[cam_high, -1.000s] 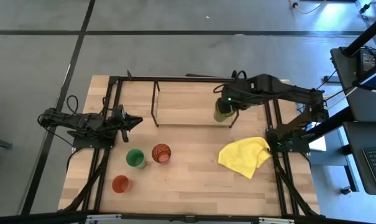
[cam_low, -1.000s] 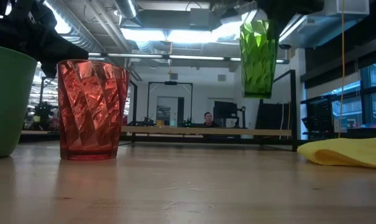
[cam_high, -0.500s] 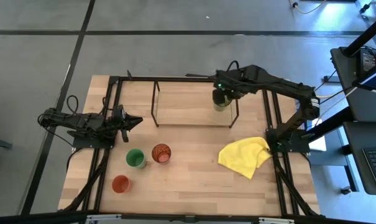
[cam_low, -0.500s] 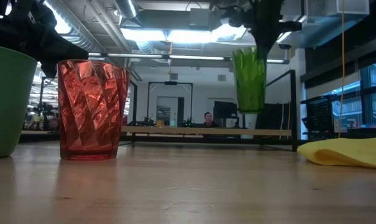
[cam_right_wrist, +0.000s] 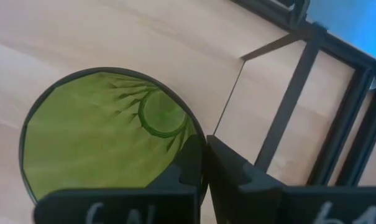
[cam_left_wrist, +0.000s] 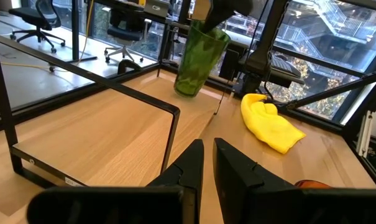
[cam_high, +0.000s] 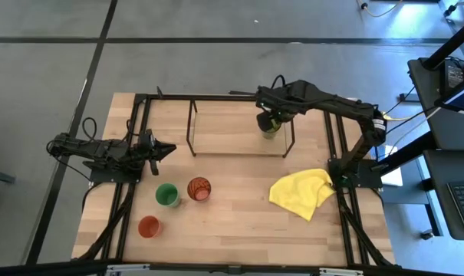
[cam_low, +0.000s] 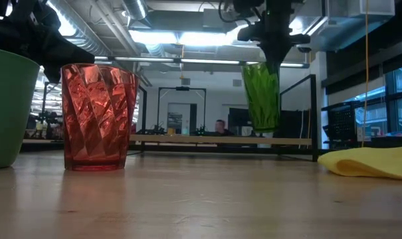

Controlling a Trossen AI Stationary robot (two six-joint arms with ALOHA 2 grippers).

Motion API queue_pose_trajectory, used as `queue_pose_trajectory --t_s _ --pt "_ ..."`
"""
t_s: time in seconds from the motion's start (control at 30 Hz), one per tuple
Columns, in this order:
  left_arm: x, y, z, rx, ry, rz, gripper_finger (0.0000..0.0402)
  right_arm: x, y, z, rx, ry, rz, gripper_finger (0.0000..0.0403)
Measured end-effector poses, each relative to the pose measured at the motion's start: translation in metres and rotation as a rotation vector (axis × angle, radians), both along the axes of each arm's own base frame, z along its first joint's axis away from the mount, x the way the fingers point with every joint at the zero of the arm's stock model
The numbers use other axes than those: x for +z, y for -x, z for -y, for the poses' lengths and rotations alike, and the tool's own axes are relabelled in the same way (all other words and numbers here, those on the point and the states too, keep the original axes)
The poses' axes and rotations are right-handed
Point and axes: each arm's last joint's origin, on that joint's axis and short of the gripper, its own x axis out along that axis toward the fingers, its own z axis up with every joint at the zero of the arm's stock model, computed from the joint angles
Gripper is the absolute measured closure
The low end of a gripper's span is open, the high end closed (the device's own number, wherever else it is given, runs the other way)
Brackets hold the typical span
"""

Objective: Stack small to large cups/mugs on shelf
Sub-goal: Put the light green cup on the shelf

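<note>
My right gripper (cam_high: 267, 117) is shut on the tall olive-green cup (cam_high: 271, 128), which hangs over the right end of the shelf (cam_high: 224, 132). In the low view the cup (cam_low: 262, 96) hangs just above the shelf board (cam_low: 220, 140). The bright green cup (cam_high: 167, 195), the translucent orange-brown cup (cam_high: 199, 188) and the orange-red cup (cam_high: 148, 226) stand on their bases on the table's near left. My left gripper (cam_high: 164, 149) waits, shut, at the table's left, pointing level toward the shelf. My right gripper pinches the olive-green cup's rim (cam_right_wrist: 199, 144), one finger (cam_right_wrist: 189, 163) inside the cup and one outside. The fingers come steeply from above. The cup hangs below them, mouth up and slightly tilted; whether its base touches the shelf board, I cannot tell.
A crumpled yellow cloth (cam_high: 302, 192) lies on the table right of the shelf, toward the near side. The shelf's thin black frame rail (cam_left_wrist: 144, 99) runs along its edges. Black rails border the table on the left and right.
My right gripper has come down and gone a little toward the table's far left with the olive-green cup, rolling its wrist. The cup now hangs lower, close over the shelf's right end, and leans slightly.
</note>
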Motion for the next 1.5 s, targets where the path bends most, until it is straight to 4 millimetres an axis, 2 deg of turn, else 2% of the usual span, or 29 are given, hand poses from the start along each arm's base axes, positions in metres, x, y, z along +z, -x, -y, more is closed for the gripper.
queue_pose_trajectory --t_s 0.27,0.5,0.93,1.2,1.5 --pt "0.0 0.0 0.0 0.0 0.0 0.0 0.0372 0.001 -0.003 0.009 0.019 -0.015 0.058 0.0385" --pt "0.0 0.0 0.0 0.0 0.0 0.0 0.0372 0.0 0.003 0.007 0.02 -0.047 -0.003 0.0384" --pt "0.0 0.0 0.0 0.0 0.0 0.0 0.0372 -0.001 0.003 0.007 0.023 -0.055 0.001 0.0382" --pt "0.0 0.0 0.0 0.0 0.0 0.0 0.0372 -0.011 -0.008 0.006 0.061 -0.059 -0.024 0.0381" --pt "0.0 0.0 0.0 0.0 0.0 0.0 0.0372 -0.013 -0.008 0.006 0.096 -0.06 -0.056 0.0381"
